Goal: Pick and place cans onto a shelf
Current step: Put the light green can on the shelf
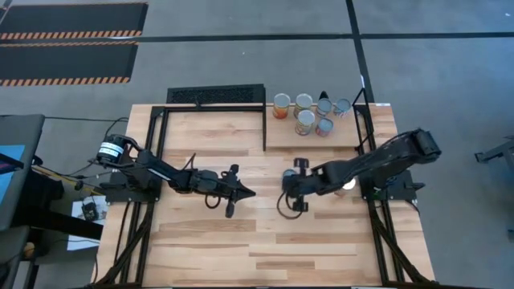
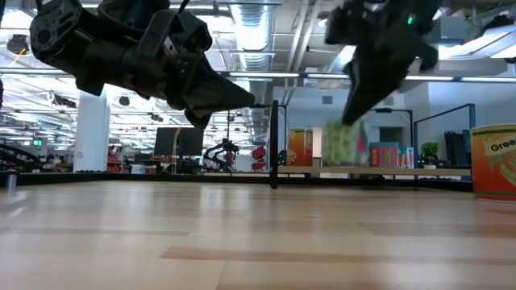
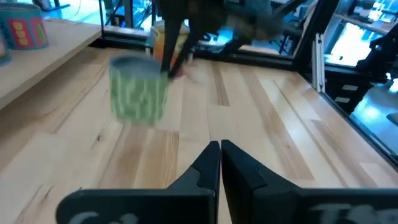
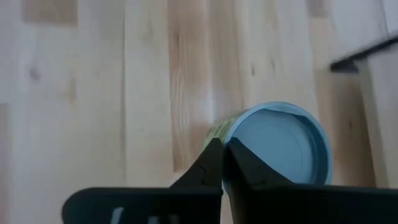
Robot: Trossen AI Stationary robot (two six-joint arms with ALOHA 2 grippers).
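Note:
My right gripper (image 1: pixel 287 185) is over the middle of the table, shut on a green-labelled can (image 2: pixel 343 142) with a silver-blue round top (image 4: pixel 283 146). The can also shows in the left wrist view (image 3: pixel 138 88). My left gripper (image 1: pixel 250 193) hovers shut and empty just to its left, pointing at it (image 3: pixel 220 147). Several cans (image 1: pixel 307 111) stand upright on the light-wood shelf (image 1: pixel 313 138) at the far right. One more can (image 2: pixel 493 161) stands on the table under my right arm. My right gripper pinches the green can at the edge of its top rim (image 4: pixel 241 119) between its two fingers. The fingers come from above, slanting down (image 2: pixel 355 109). The can hangs below them, a little tilted and lifted clear of the table.
A black slatted grille (image 1: pixel 215 95) lies at the table's far edge. Thin black frame bars (image 1: pixel 265 128) border the shelf and the table's sides. A pink and teal can (image 3: pixel 25 31) stands on the shelf. Bare wood stretches toward the near edge (image 1: pixel 265 249).

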